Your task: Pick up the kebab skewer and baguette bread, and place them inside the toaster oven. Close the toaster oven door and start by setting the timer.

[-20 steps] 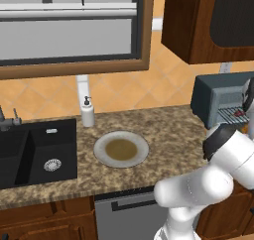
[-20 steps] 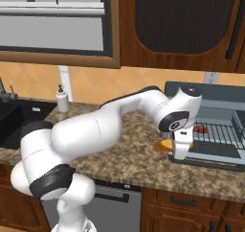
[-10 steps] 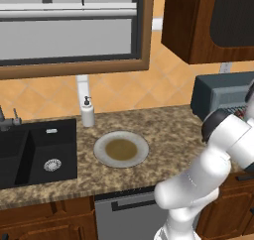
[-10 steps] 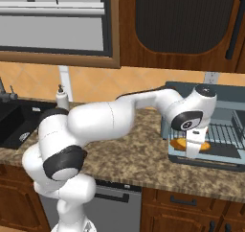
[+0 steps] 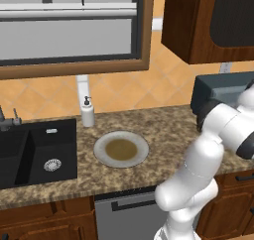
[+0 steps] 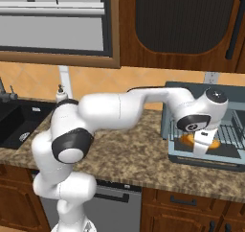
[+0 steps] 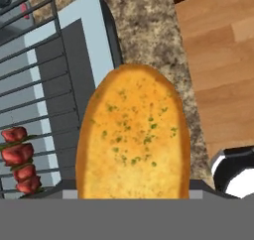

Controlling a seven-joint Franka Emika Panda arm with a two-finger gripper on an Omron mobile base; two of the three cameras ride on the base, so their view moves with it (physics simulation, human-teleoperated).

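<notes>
My gripper [image 6: 201,145] is shut on the baguette bread [image 6: 213,143] and holds it just above the open toaster oven door [image 6: 205,157], in front of the oven's mouth. In the hand view the orange-yellow, herb-flecked baguette bread [image 7: 134,140] covers my fingertips. The kebab skewer [image 7: 20,165], with red meat chunks, lies on the wire rack [image 7: 30,85] at the lower left. Beside the rack the toaster oven door [image 7: 101,33] lies flat, a blue-grey frame around dark glass. The blue-grey toaster oven [image 6: 191,89] stands on the counter at the right; in the left base view the toaster oven [image 5: 218,92] sits behind my arm.
A grey plate [image 5: 105,160] lies mid-counter. A soap dispenser [image 5: 88,112] stands behind it, and a black sink [image 5: 34,154] is at the left. Dark wood cabinets [image 6: 191,29] hang above the oven. The counter's front edge [image 6: 143,178] runs below the door.
My arm has swung right, carrying the baguette bread from over the counter's edge to above the open door, closer to the oven's mouth.
</notes>
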